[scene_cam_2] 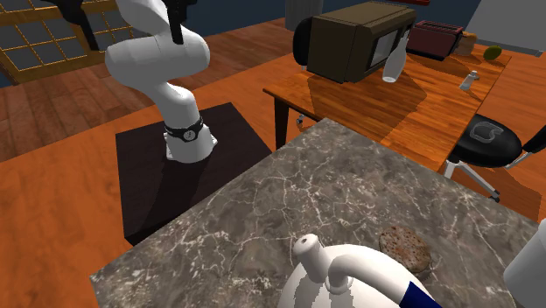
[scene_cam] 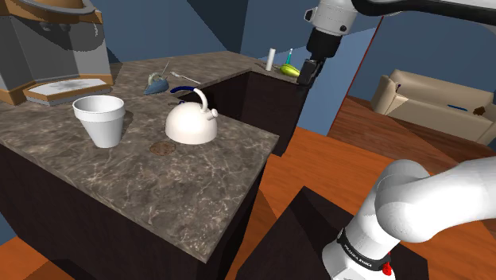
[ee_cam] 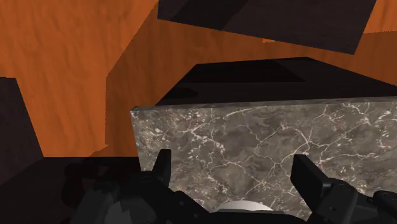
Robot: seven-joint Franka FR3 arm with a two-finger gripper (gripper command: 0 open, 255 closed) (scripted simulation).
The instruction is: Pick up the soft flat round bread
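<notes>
Fingers (ee_cam: 163, 170) stand apart and empty, the gripper (scene_cam: 308, 70) high above the counter's (scene_cam: 199, 191) edge. Reaching is the step in hand. The bread (scene_cam: 162, 147) lies flat between kettle (scene_cam: 191, 123) and cup (scene_cam: 100, 119), so the descent probably must clear the kettle just beside it.

Second exterior view, for your list: white kettle (scene_cam_2: 350, 278) cut off by the bottom edge, white cup (scene_cam_2: 530, 269) by the right edge, arm (scene_cam_2: 157, 61) by the top edge. Shoulder view: on the far tabletop (scene_cam: 222, 65) you have a white upright piece (scene_cam: 272, 57) and a yellow-green item (scene_cam: 289, 70), partly behind the gripper (scene_cam: 307, 73), both too small to name; grey machine (scene_cam: 48, 48) cut at the left edge. Wrist view: pale rounded shape (ee_cam: 242, 206) between the spread fingers (ee_cam: 161, 167), cut by the gripper's black body, and you cannot tell what it is.
</notes>
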